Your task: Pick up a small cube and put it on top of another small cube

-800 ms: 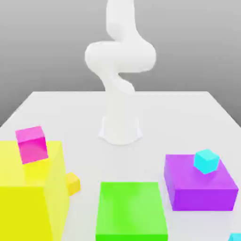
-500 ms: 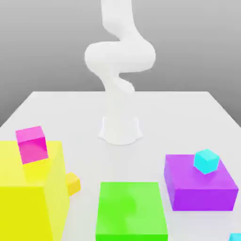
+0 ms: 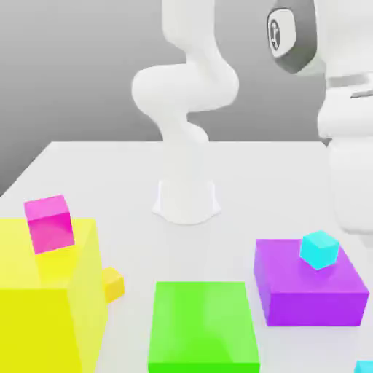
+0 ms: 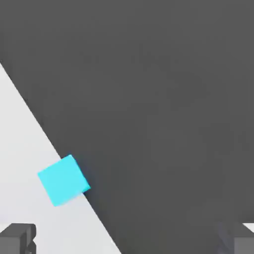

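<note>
Now the arm is approaching, its gripper (image 4: 127, 240) spread wide and holding nothing, with one small cyan cube (image 4: 64, 180) on the table edge (image 4: 20, 163) just beside one fingertip, so next it should center over this cube and descend.

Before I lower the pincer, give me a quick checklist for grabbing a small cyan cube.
1. Pincer open: ok, fingers spread wide.
2. Pincer empty: ok, nothing between the fingers.
3. Cyan cube in the hand view: ok, at the table edge.
4. Cube centred between the fingers: not ok, it sits off to one side.
5. Other cyan cube resting on the purple block: ok.
6. Which cube the hand view sees: the loose one at the table edge.
</note>
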Motion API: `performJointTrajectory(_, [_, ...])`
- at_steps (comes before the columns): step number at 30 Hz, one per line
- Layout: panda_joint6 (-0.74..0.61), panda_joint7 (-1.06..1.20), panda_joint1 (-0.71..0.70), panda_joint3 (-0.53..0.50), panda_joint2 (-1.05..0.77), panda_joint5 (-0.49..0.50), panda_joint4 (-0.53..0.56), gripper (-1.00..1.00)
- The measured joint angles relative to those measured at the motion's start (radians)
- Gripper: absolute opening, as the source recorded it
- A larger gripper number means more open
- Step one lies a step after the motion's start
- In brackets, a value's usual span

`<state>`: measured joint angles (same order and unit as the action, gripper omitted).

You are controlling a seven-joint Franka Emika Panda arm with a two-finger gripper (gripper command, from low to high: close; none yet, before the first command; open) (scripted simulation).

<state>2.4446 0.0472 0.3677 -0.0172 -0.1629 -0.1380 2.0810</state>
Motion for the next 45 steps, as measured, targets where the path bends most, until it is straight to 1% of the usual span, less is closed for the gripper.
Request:
performJointTrajectory(4, [0.027,0.082,0.024,0.026,-0.138,0.047,-0.031,0.00])
performJointTrajectory(9, [0.060,0.165,0.068,0.043,-0.308,0.137,-0.070,0.00])
performJointTrajectory(13, [0.150,0.179,0.083,0.041,-0.451,0.163,-0.102,0.00])
performJointTrajectory(14, [0.168,0.180,0.084,0.040,-0.476,0.164,-0.108,-1.00])
performJointTrajectory(20, [0.175,0.181,0.085,0.040,-0.488,0.164,-0.110,-1.00])
performJointTrajectory(22, [0.146,0.182,0.084,0.041,-0.450,0.163,-0.102,-1.00])
performJointTrajectory(26, [0.044,0.181,0.059,0.027,-0.316,0.147,-0.071,-1.00])
performJointTrajectory(30, [-0.057,0.160,-0.011,-0.040,-0.175,0.117,-0.034,-1.00])
performJointTrajectory(34, [-0.155,0.122,-0.081,-0.120,-0.037,0.111,0.004,-1.00])
performJointTrajectory(36, [-0.203,0.097,-0.120,-0.161,0.030,0.117,0.023,-1.00])
performJointTrajectory(39, [-0.273,0.054,-0.216,-0.211,0.132,0.137,0.053,-1.00])
performJointTrajectory(45, [-0.408,-0.038,-0.364,-0.274,0.329,0.192,0.113,-1.00])
